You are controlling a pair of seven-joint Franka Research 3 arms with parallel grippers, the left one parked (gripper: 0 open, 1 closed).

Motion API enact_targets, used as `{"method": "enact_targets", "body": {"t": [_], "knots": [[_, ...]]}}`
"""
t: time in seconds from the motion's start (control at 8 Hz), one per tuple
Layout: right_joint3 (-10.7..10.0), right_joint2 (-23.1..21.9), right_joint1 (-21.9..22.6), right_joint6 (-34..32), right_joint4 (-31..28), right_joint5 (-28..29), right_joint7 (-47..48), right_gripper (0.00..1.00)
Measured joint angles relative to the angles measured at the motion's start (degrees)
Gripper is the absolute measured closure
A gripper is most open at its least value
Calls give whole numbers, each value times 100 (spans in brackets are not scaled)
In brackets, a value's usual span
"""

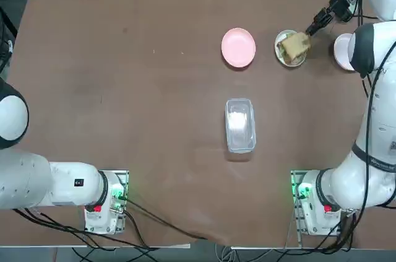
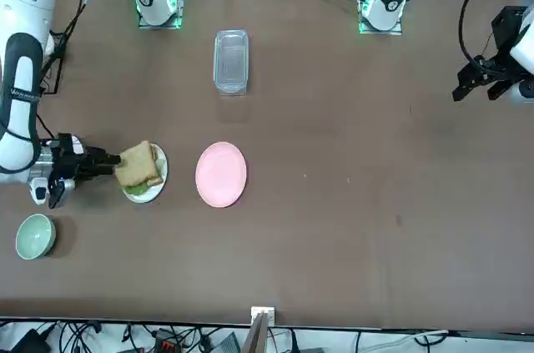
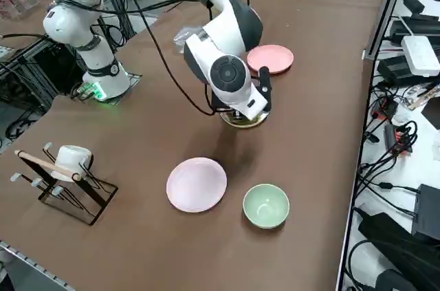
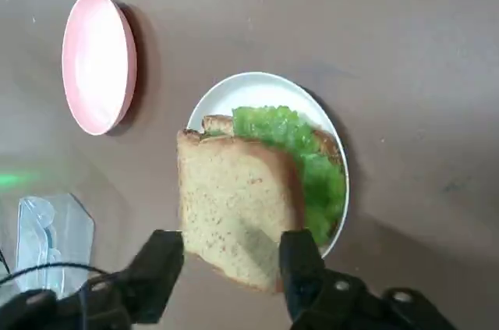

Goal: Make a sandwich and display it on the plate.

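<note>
Open right gripper at the sandwich, top slice askew

Your gripper is at the upper right of the top view, its fingers parted on either side of the top bread slice, which doesn't look clamped. In that view the sandwich lies just to the gripper's lower left; in the front view, just to its right, left of the frame's middle. It already sits on the white plate, but the top slice is shifted toward your fingers, baring the lettuce on the far side. From here it seems to overhang the rim, though the fingers partly hide that edge. If you square it up, the push should go away from the gripper, over the lettuce; a hard one could slide the whole stack. Farther out, the pink plate is left of it in the top view, the clear container lower.
</note>
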Motion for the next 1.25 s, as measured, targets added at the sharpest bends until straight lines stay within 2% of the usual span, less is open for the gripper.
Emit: {"method": "enact_targets", "body": {"t": [0.12,0.25,0.62,1.0,1.25], "knots": [[0,2,0,0,53,0,0,18],[0,5,-2,-2,131,0,1,3],[-85,-39,-8,-49,437,0,191,1],[-205,-319,62,-45,678,-87,1125,0],[-257,-466,183,-45,1084,-745,1268,0]]}}
